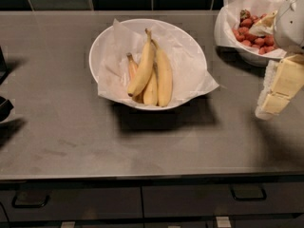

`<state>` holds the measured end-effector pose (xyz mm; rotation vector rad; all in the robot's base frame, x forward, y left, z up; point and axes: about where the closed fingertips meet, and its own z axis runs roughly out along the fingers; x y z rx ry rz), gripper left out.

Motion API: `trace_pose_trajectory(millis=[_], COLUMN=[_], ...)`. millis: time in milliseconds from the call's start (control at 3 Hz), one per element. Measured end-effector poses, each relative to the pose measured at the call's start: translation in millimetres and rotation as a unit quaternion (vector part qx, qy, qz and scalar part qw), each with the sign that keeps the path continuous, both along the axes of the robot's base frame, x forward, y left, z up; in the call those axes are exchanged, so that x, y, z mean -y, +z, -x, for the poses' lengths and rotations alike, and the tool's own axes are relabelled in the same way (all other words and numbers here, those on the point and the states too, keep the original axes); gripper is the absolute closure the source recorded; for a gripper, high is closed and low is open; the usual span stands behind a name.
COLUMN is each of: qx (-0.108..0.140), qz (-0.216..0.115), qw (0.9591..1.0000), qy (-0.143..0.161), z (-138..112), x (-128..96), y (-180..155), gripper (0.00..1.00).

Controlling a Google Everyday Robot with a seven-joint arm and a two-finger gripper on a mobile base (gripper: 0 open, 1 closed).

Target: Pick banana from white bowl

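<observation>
The white bowl [102, 42], lined with crinkled white paper, stands at the middle of the grey counter. Several bananas lie in it. The banana [144, 66], long, curved and pale yellow with a dark stem tip, lies on top, stem pointing away. A straighter long yellow banana [164, 77] lies to its right, and a shorter orange-tinged one [131, 68] to its left. My gripper [268, 109], with cream-coloured fingers, hangs at the right edge of the view. It is well to the right of the bowl, above the counter, and holds nothing.
A paper-lined bowl of red strawberries [249, 32] stands at the back right, partly behind my arm [289, 27]. A dark object [4, 106] sits at the left edge. Dark tiles line the back wall, and drawers with handles [247, 194] run below the counter's front edge.
</observation>
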<state>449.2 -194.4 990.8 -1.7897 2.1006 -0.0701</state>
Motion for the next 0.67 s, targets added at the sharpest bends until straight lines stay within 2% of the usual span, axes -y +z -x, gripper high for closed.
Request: trace_pose_trajectory(millis=[333, 667], qx=[0.018, 0.035], qz=[-0.042, -0.068], qw=[0.9948, 0.9836], qy=[0.092, 0.163], z=[-17, -29], x=[-42, -79], y=[19, 37], gripper=[0.00, 0.00])
